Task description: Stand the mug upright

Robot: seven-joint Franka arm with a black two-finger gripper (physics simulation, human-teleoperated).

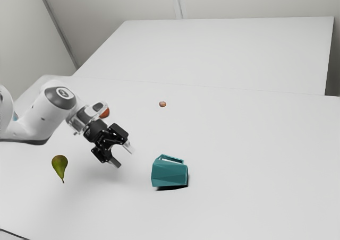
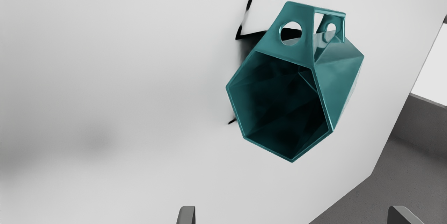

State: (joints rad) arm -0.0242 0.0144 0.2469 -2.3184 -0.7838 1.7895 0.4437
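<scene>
Pale grey walls (image 1: 249, 1); white table (image 1: 255, 139); speckled dark-grey floor (image 2: 394, 185) past its edge.

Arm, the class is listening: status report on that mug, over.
Hand open, empty, short of mug. Mug on its side, mouth toward hand, handle uppermost. Pear on hand's far side from mug; likely no obstacle.
</scene>
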